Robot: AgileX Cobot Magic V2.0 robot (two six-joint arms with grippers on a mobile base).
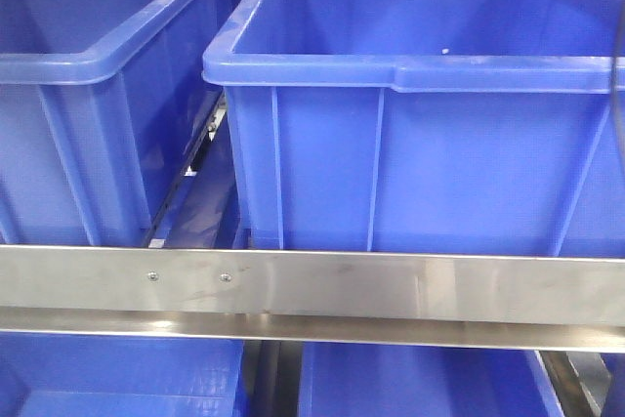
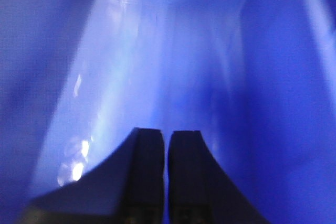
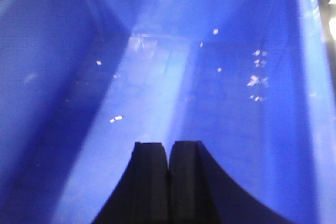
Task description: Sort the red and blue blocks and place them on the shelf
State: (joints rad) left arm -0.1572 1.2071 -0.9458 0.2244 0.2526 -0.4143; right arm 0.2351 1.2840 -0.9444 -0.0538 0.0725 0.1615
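No red or blue block shows in any view. The shelf [image 1: 312,285] appears as a brushed steel front rail with two rivets, running across the front view. In the left wrist view my left gripper [image 2: 167,134] is shut with nothing between its dark fingers, pointing down into a blue bin [image 2: 131,66]. My right gripper [image 3: 169,144] is likewise shut and empty, hanging inside a blue bin [image 3: 157,87] whose floor carries small bright specks. Neither arm shows in the front view.
Two large blue plastic bins [image 1: 107,65] [image 1: 420,104] stand side by side on the shelf's upper tier, with a narrow gap and a roller track [image 1: 186,178] between them. Two more blue bins [image 1: 127,378] [image 1: 420,383] sit on the tier below the rail.
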